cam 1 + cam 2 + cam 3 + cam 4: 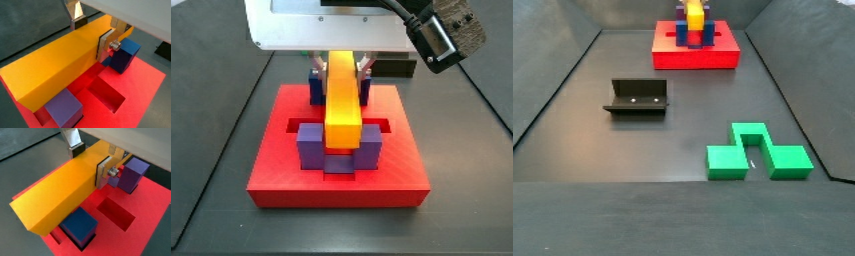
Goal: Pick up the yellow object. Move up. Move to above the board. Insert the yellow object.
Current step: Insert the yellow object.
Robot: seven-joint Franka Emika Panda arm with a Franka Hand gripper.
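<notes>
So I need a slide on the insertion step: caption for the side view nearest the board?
End effector grips the yellow object, poised between the blue posts on the board.

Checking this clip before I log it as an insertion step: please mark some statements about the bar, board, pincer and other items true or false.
1. The pincer is shut on the yellow bar. True.
2. The bar is over the red board, between the blue and purple posts. True.
3. The green block sits on the board. False: it lies on the dark floor, far from the board.
4. The fixture holds the bar. False: it stands bare on the floor, apart from the board.
5. The board shows open recessed slots beside the bar. True.
</notes>
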